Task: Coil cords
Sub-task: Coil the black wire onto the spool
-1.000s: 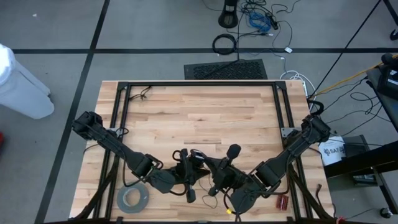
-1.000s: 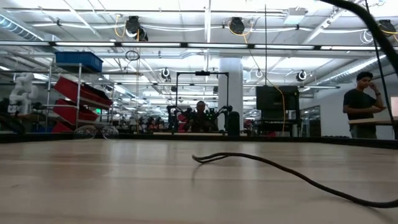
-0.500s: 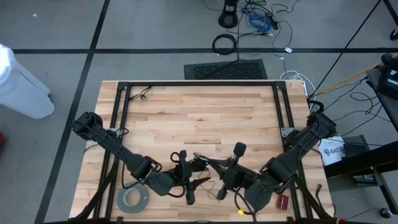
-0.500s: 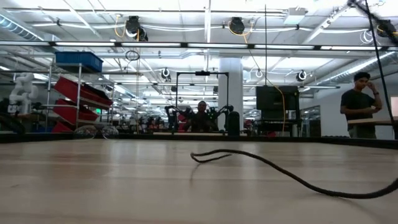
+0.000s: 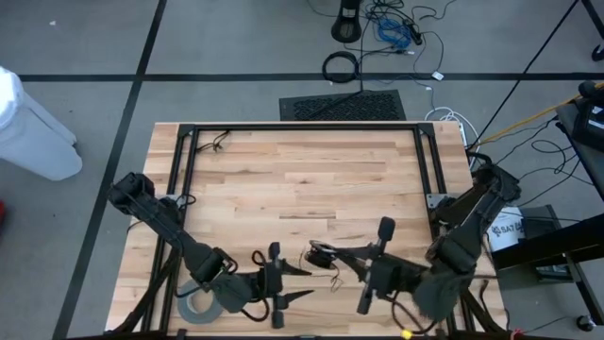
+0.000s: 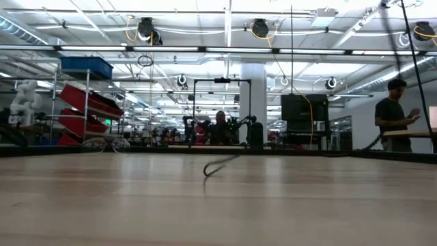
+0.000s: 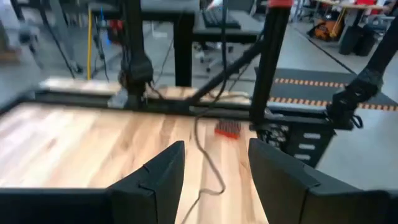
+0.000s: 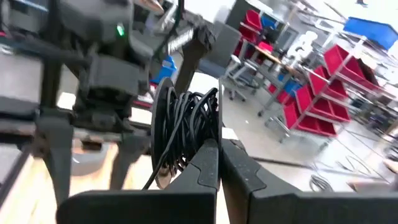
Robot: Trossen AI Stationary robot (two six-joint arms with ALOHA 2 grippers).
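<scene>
Since most of the cord [image 8: 183, 127] already sits wound in a tight black bundle, the coiling looks largely done; what seems left is a loose tail [image 6: 220, 165] trailing across the table [image 5: 302, 179], to be gathered in. At the near edge, the right gripper [image 5: 370, 281] is clamped shut on the bundle, its fingers [image 8: 214, 165] pressed together on the spool's thin rim, just beside the table's middle. Next to it, the left gripper [image 5: 276, 286] hangs with its jaws parted and nothing between them, clear of the cord, with a grey tape roll [image 5: 195, 304] beside its arm. Farther off, a person [image 6: 394, 119] stands in the room behind.
</scene>
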